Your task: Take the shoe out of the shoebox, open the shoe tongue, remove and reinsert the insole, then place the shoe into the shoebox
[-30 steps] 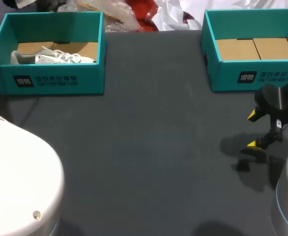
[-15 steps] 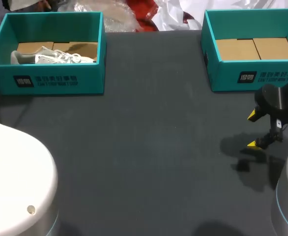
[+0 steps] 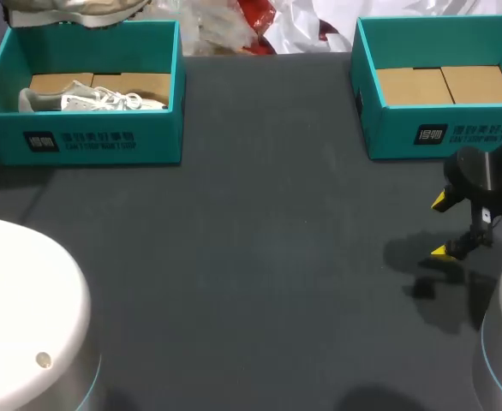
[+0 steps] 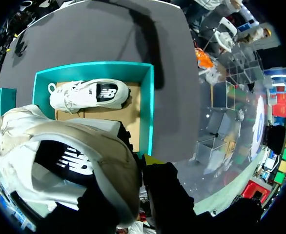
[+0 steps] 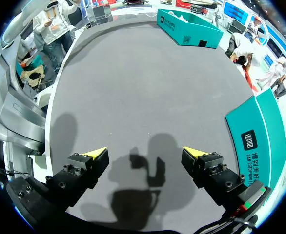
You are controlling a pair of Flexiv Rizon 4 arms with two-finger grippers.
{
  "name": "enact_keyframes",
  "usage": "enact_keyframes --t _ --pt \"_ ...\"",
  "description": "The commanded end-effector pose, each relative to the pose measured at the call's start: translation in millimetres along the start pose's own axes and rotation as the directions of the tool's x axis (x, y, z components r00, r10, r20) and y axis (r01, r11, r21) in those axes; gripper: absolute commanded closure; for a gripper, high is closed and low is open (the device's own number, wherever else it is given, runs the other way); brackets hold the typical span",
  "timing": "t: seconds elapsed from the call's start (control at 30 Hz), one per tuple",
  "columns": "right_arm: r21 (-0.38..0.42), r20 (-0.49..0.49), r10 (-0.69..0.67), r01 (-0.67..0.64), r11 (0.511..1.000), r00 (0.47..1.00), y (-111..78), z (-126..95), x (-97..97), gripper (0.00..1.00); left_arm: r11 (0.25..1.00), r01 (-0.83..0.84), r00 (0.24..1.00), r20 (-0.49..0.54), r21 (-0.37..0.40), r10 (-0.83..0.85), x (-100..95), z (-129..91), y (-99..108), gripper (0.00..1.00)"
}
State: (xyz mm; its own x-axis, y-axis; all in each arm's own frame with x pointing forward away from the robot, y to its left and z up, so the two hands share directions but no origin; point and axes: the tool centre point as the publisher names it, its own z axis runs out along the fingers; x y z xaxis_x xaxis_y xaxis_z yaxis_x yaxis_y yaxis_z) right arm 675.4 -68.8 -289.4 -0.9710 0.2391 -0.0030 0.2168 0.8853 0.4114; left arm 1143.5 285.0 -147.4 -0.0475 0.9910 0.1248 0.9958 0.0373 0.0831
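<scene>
A dark grey table [image 3: 259,257] carries two teal shoeboxes, well apart, at its far corners. The left shoebox [image 3: 88,141] holds a white shoe [image 3: 92,99], which stands on its sole on the cardboard floor, close to the front wall and lengthways along it. The left wrist view looks down on the same shoe [image 4: 88,94] inside the teal walls [image 4: 148,112], its dark insole showing through the opening. The right shoebox [image 3: 444,133] shows only its cardboard floor.

A second, beige shoe [image 3: 71,10] sits above the back wall of the left shoebox, cut off by the edge of the head view. In the left wrist view this beige shoe [image 4: 79,156] is very near, up off the table and just beside the left gripper [image 4: 144,165], covering much of it. The gripper is clamped on the shoe. A white rounded part of the left arm [image 3: 20,317] fills the near left corner of the head view.

The right gripper [image 3: 440,226] hangs over bare table, in front of the right shoebox and near it. Its jaws are spread wide with nothing between them, as its own wrist view [image 5: 145,153] confirms, where its shadow falls on the table just ahead. There the right shoebox [image 5: 260,136] stands beside the gripper, and the left shoebox [image 5: 187,29] lies far across the table.
</scene>
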Motion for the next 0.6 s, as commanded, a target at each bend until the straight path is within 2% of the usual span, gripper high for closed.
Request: enact_keyframes --t 0.03,0.23,0.33,0.37,0.43,0.6 --pt "0.0 0.003 -0.001 0.001 1.0 1.0 -0.7 0 1.8 0.0 1.0 -0.002 1.0 0.004 -0.006 0.002 1.3 -1 -1 1.0" --pt "0.0 0.003 -0.001 0.001 1.0 1.0 -0.7 0 1.8 0.0 1.0 -0.002 1.0 0.004 -0.006 0.002 1.3 -1 -1 1.0" --pt "0.0 0.003 -0.001 0.001 1.0 1.0 -0.7 0 1.8 0.0 1.0 -0.02 1.0 -0.02 0.002 0.02 -7.8 21 3 1.0" --pt "0.0 0.003 -0.001 0.001 1.0 1.0 -0.7 0 1.8 0.0 0.999 -0.028 0.999 -0.04 -0.016 0.027 -10.0 28 5 1.0" --pt "0.0 0.003 -0.001 0.001 1.0 1.0 -0.7 0 1.8 0.0 0.999 -0.035 0.999 -0.026 0.018 0.035 -12.4 39 9 1.0" --pt "0.0 0.003 -0.001 0.001 1.0 1.0 -0.7 0 1.8 0.0 0.999 -0.031 0.999 -0.028 0.022 0.031 -18.2 64 17 1.0"
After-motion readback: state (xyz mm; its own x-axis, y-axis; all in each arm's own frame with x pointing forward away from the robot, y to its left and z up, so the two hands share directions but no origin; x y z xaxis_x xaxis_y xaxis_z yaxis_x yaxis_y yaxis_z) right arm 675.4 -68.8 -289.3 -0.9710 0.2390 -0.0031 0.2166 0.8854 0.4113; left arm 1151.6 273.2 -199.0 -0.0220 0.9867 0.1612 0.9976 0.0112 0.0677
